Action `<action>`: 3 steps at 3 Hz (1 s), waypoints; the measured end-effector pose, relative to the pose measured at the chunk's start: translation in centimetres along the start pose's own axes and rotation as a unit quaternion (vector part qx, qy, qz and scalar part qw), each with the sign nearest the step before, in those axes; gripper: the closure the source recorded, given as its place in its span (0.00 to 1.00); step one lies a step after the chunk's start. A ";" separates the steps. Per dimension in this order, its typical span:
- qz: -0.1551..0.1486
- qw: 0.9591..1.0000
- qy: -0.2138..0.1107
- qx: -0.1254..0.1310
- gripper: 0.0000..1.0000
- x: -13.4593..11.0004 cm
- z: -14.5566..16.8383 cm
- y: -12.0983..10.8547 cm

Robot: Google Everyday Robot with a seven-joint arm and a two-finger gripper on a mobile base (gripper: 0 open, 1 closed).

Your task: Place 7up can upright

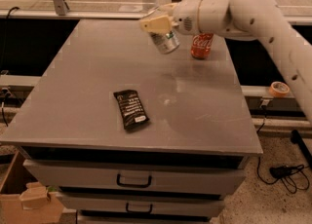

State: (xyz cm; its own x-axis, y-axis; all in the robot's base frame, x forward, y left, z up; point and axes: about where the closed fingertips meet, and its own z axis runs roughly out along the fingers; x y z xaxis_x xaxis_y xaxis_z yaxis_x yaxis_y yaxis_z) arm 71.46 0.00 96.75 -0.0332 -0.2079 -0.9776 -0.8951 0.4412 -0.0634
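Gripper: we see the two-finger gripper (pixel 160 29) at the end of the bulky white robot arm (pixel 253 11), which reaches in from the right. It hangs over the far middle of the table, and its cream-coloured fingers (pixel 154 23) are clamped on the can's upper part.
7up can: the silver-white aluminium 7up can with green markings (pixel 166 42) is held in that grasp. It is tilted rather than upright, with its free end pointing down. It seems to us to be clear of the tabletop, though the angle makes that hard to judge.
Red can: a red Coca-Cola drink can (pixel 201 46) stands upright on the far right of the table, just beside the held can. The arm's wrist crosses in front of its top and hides the rim.
Packet: a flat black rectangular snack wrapper with pale print (pixel 130 109) lies on the near middle of the surface, well apart from both cans.
Table: a grey flat-topped cabinet (pixel 87 86) has two pale drawers with dark handles (pixel 134 181) below its front edge.
Around: an orange roll of tape (pixel 279 89) sits on the ledge to the right. A brown cardboard box (pixel 24 203) stands on the floor at lower left. Black cables (pixel 287 175) lie on the floor at lower right.
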 end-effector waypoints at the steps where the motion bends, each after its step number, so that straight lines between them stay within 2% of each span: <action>1: 0.004 0.999 -0.033 0.003 1.00 1.1 -4.6 -0.6; 2: 0.012 0.996 -0.083 -0.007 1.00 2.5 -7.2 0.0; 3: 0.003 0.991 -0.130 -0.030 1.00 4.0 -7.8 1.6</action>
State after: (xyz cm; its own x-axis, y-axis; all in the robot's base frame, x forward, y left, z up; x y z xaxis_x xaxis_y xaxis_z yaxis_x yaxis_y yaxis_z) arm 66.39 -6.92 94.32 0.0704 0.0289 -0.9971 -0.9203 0.3876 -0.0538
